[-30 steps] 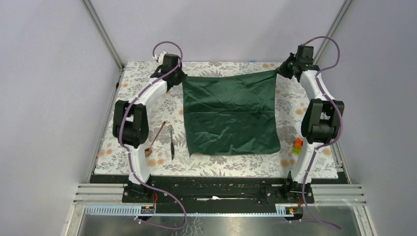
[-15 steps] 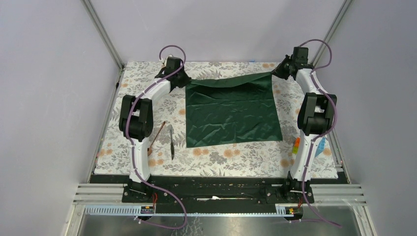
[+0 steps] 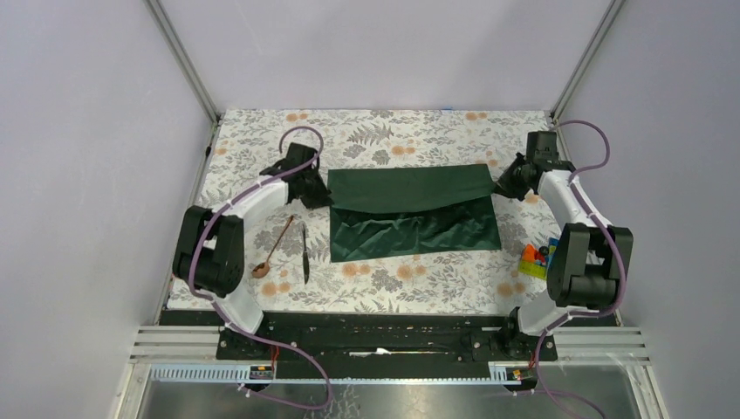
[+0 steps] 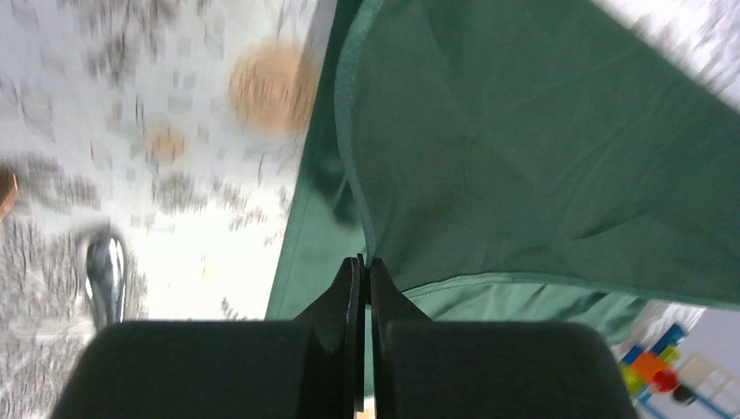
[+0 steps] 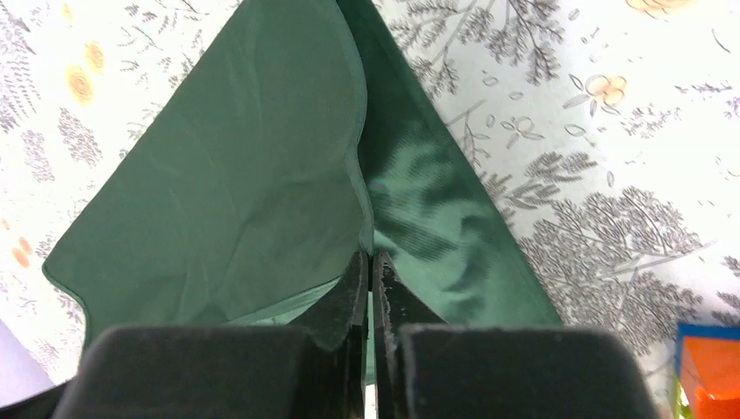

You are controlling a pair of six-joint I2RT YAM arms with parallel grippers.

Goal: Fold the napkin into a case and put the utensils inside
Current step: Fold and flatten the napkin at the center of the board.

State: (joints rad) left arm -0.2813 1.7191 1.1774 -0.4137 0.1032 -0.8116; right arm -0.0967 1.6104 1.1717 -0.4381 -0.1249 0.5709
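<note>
While the left gripper [image 4: 360, 262] and right gripper [image 5: 371, 257] are each clamping a lifted corner of the napkin [image 3: 410, 218], I am seeing its long axis running left to right, its free edge lying toward the table's [image 3: 419, 288] near edge.

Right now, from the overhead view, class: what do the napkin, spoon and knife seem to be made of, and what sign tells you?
The napkin: soft dark green cloth with a faint sheen; it creases and drapes where folded over. The spoon: probably wood, brown matt finish; slim rigid handle. The knife: black and silver, thin, straight; shiny metal at its far end, the black part too small to tell.
</note>
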